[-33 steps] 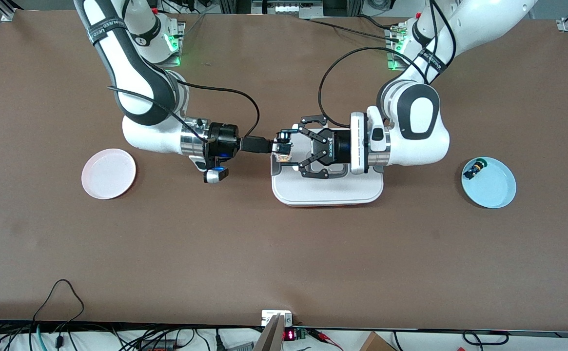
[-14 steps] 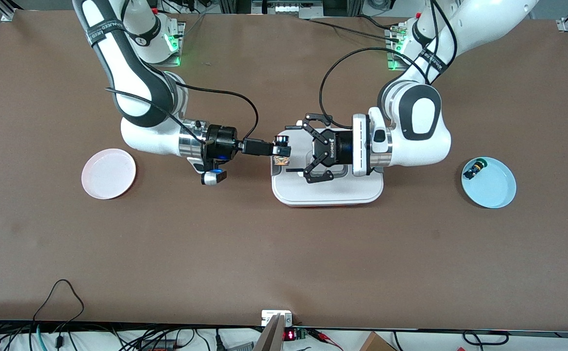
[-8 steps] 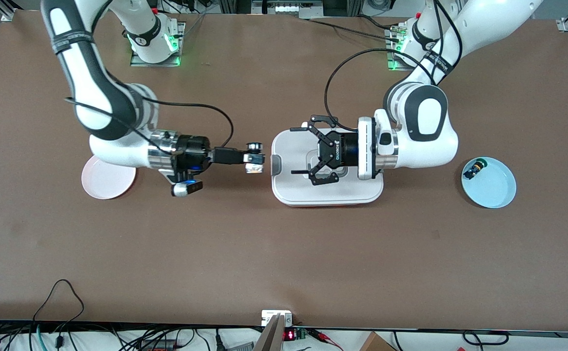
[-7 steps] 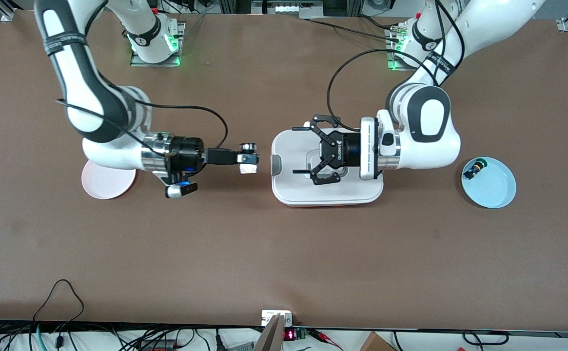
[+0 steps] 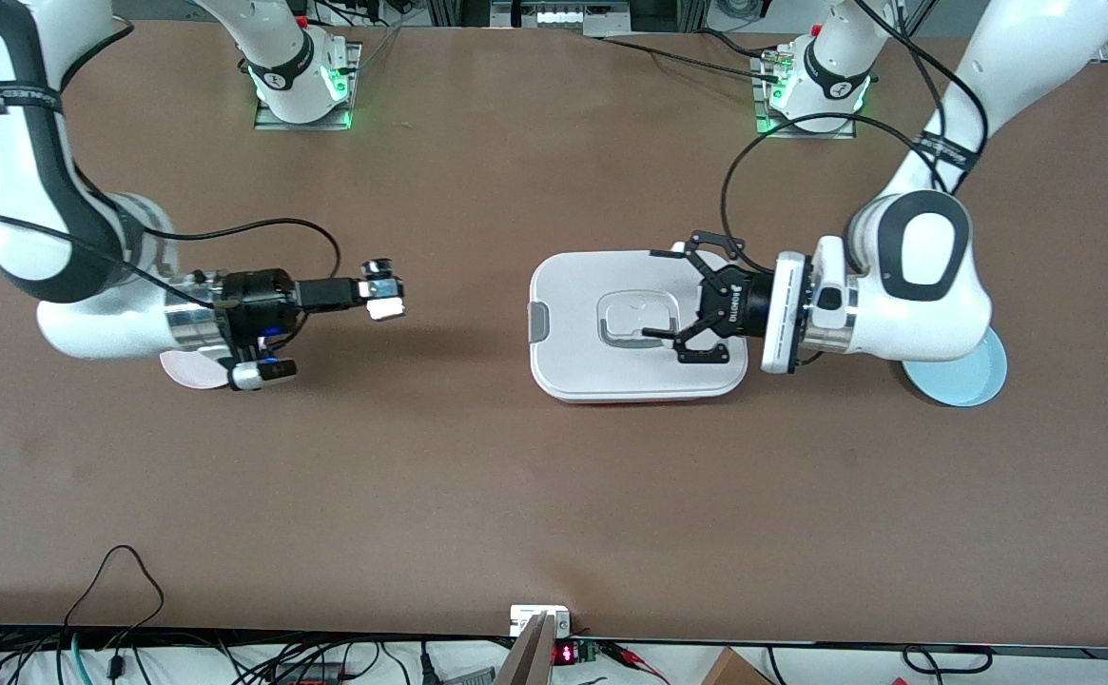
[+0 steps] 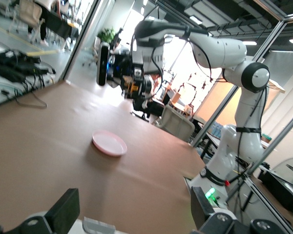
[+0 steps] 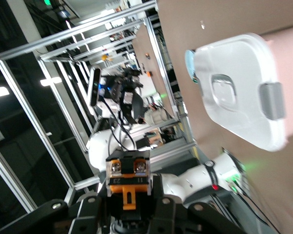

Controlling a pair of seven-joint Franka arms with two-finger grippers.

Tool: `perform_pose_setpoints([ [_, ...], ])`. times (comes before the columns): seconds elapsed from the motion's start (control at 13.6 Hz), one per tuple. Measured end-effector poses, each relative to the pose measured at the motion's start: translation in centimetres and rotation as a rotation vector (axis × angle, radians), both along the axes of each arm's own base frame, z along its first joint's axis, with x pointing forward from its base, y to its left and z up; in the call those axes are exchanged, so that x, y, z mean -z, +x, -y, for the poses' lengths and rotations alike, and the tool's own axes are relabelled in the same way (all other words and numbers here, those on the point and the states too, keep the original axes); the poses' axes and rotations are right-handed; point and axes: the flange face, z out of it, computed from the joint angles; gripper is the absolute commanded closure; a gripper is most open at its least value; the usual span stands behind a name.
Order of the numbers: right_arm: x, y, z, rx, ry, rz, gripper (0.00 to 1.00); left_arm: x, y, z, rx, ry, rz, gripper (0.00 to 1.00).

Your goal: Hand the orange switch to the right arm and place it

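Seen from the high front camera, two white robot arms reach over a brown table (image 5: 477,495) from bases along its upper edge. The right arm (image 5: 49,238) comes in at its own end of the table, and its slim black right gripper (image 5: 380,297) hangs in the air over bare tabletop, between the pink plate (image 5: 183,369) and the white lidded container (image 5: 611,328). Its fingers are clamped tight on the orange switch (image 5: 384,295), a tiny push-button part with a round cap and a blocky body. In the right wrist view the orange switch (image 7: 129,183) sits squarely between the dark fingers (image 7: 90,214), its orange-and-black body facing the camera, with the white container (image 7: 244,87) farther off on the table. The pink plate lies on the table mostly hidden under the right arm's wrist. The left arm (image 5: 915,276) reaches from its own end, and its left gripper (image 5: 682,304), with black linkage fingers, hangs over the edge of the white container toward the left arm's end. Its fingers are spread wide and hold nothing. A pale blue plate (image 5: 977,381) lies partly under the left arm's elbow. In the left wrist view the pink plate (image 6: 109,143) shows on the table with the right arm above it.
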Motion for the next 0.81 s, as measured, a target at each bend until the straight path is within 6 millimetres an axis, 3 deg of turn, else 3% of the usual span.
perform_pose_setpoints([
  [0.29, -3.3, 0.0, 6.1, -0.154, -0.149, 0.076, 1.00, -2.4, -0.5, -2.2, 0.078, 0.199, -0.184, 0.00],
  [0.44, -3.9, 0.0, 8.5, -0.197, -0.288, 0.105, 1.00, -4.0, -0.7, -3.1, 0.107, 0.341, -0.285, 0.00],
  [0.66, -4.5, -0.1, 10.2, -0.268, -0.592, 0.185, 1.00, -5.4, -1.2, -5.7, 0.116, 0.608, -0.439, 0.00],
  [0.81, -5.8, -0.4, 9.4, -0.302, -0.794, 0.278, 1.00, -4.9, -1.1, -8.0, 0.080, 0.732, -0.491, 0.00],
])
